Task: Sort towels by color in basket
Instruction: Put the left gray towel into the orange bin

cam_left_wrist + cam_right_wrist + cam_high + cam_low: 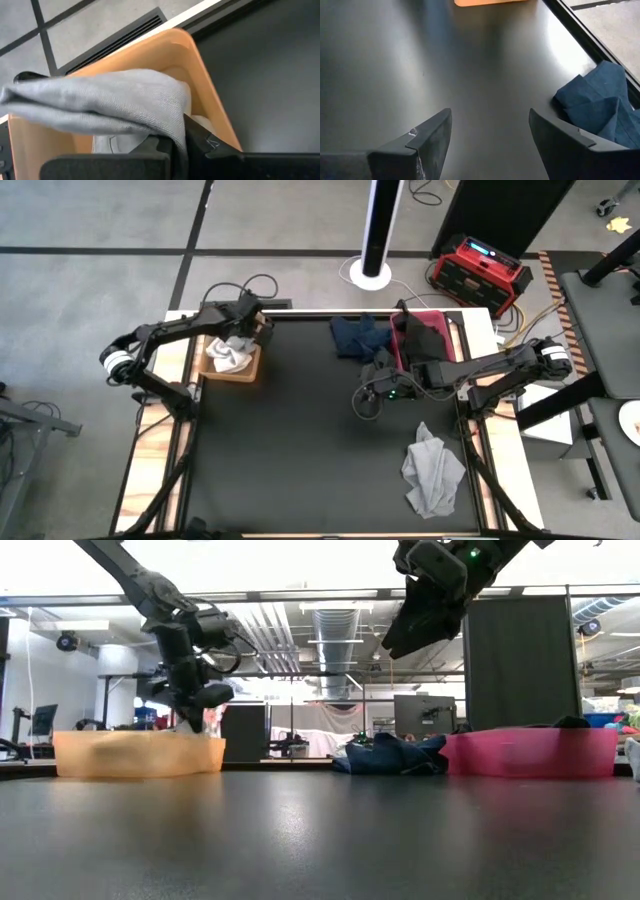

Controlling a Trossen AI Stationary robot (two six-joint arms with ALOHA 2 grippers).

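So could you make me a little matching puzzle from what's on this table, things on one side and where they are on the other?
Things:
1. light grey towel
2. navy towel
3. grey towel
4. right claw

Places or states:
a. lying near the table's front right corner
b. open, empty, above the table's middle
c. pinched in the left claw over the orange basket
d. heaped beside the pink basket

Pairs: 1-c, 2-d, 3-a, 4-b
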